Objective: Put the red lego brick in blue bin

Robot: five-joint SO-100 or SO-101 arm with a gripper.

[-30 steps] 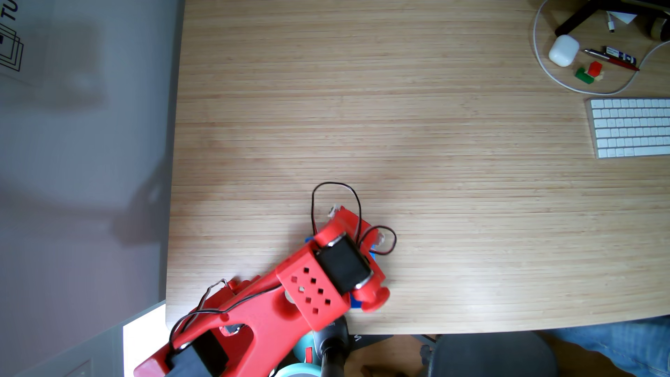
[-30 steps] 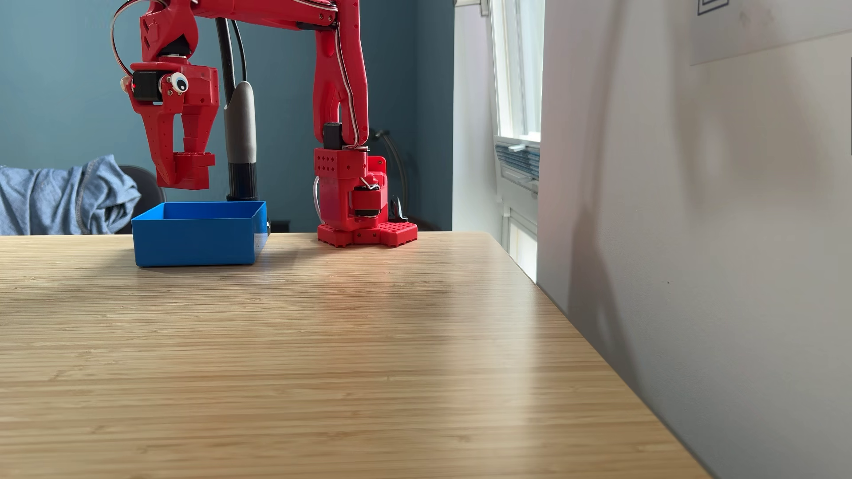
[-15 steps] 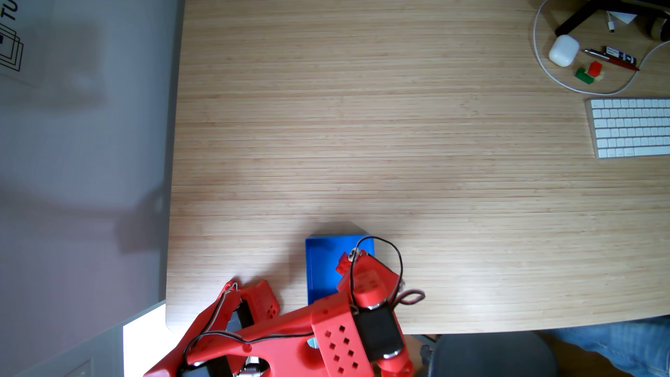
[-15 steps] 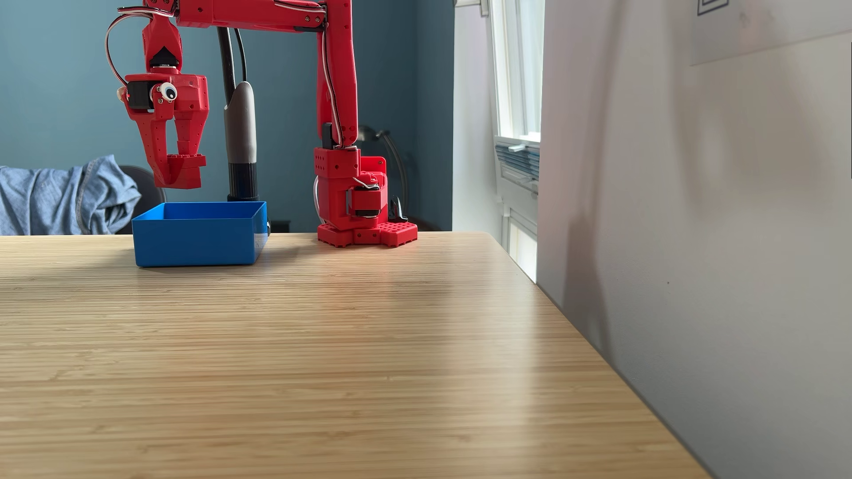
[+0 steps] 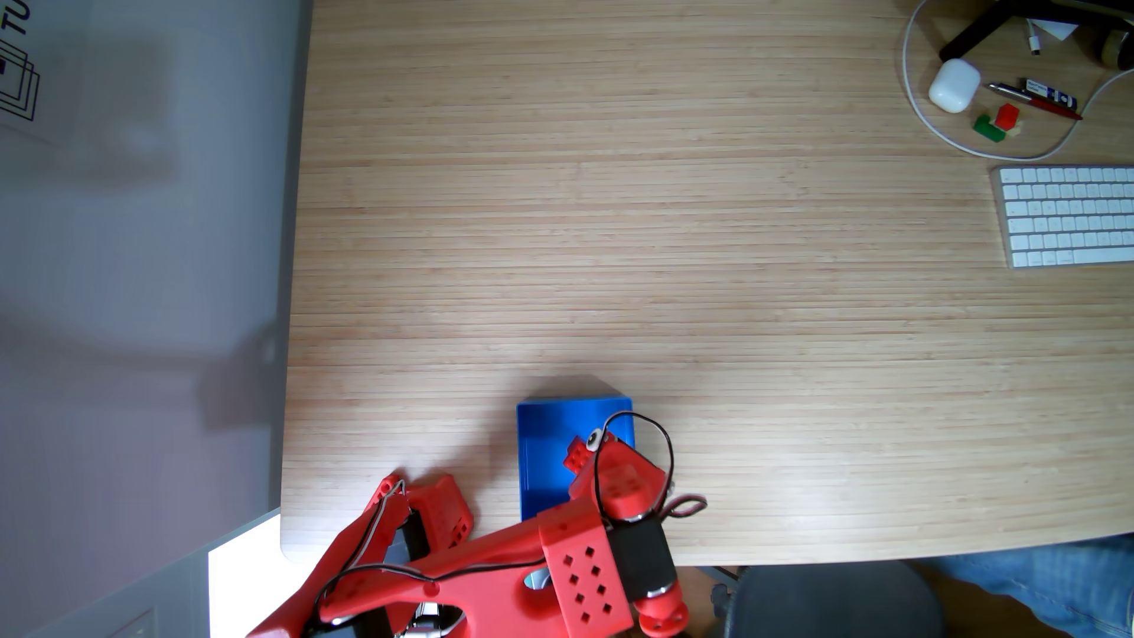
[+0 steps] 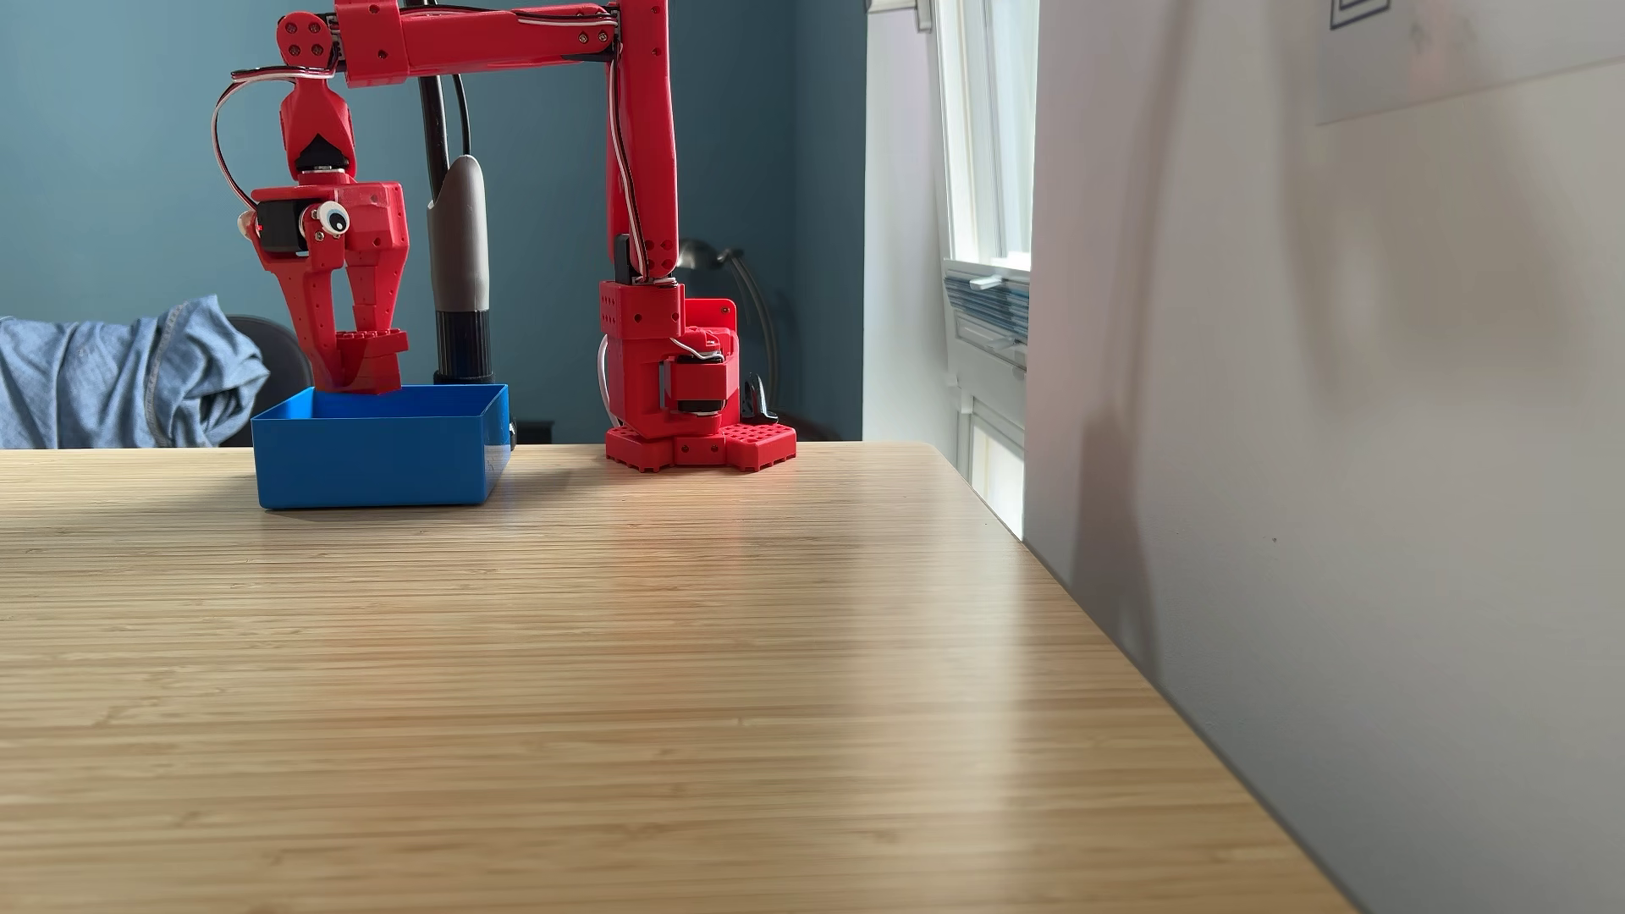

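Red studded lego brick (image 6: 367,344) clamped between fingers (image 6: 362,365) of red printed arm, fingers closed on it, pointing down. Brick's lower edge dips just below rim of blue bin (image 6: 378,457); floor contact cannot tell. Bin: square, thin smooth plastic walls, open top, on striped bamboo-grain counter (image 6: 615,668).

From above, brick (image 5: 577,453) over bin's (image 5: 540,448) right half. Bin near counter's (image 5: 675,245) bottom edge; wide bare wood beyond.

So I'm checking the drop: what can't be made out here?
- Red lego brick: partly covered by the gripper from above.
- Blue bin floor: hidden by its front wall in the side view.
- Whether the brick touches the floor: cannot tell.
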